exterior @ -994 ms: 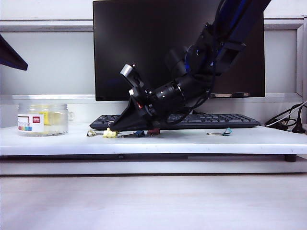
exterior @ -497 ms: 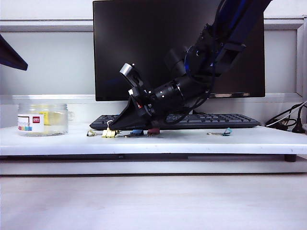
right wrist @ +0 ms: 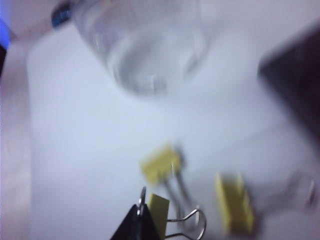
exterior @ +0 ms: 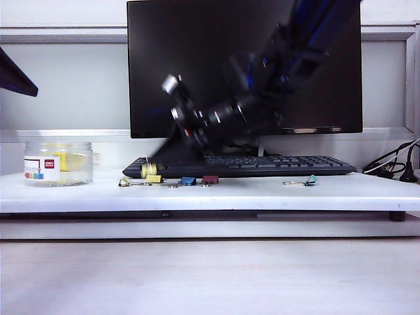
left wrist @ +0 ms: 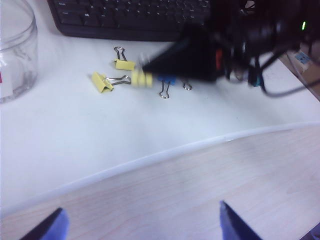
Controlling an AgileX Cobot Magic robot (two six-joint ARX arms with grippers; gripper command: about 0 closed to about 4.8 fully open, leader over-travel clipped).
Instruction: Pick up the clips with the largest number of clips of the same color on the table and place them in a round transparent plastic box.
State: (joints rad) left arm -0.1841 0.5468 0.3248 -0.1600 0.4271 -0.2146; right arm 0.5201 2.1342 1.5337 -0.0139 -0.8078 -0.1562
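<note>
My right gripper [exterior: 150,165] hangs just above the table [exterior: 262,193], shut on one yellow clip [right wrist: 159,214] by its wire handle. The right gripper [right wrist: 140,223] shows only its dark tip in the right wrist view. Two more yellow clips [right wrist: 160,162] [right wrist: 232,202] lie on the table below it; the exterior view shows them as clips [exterior: 154,178] [exterior: 125,182]. The round transparent plastic box [exterior: 59,163] stands at the far left with nothing inside. My left gripper [left wrist: 142,230] is open over the wooden surface in front of the table, holding nothing.
A blue clip [exterior: 188,180] and a dark pink clip [exterior: 210,179] lie just right of the yellow ones, and a teal clip [exterior: 310,180] further right. A black keyboard [exterior: 282,164] and monitor [exterior: 243,65] stand behind. Cables [exterior: 394,164] trail at the far right.
My right gripper has lifted off the table with the yellow clip in it, and the arm is blurred with motion. The left gripper has stayed still.
</note>
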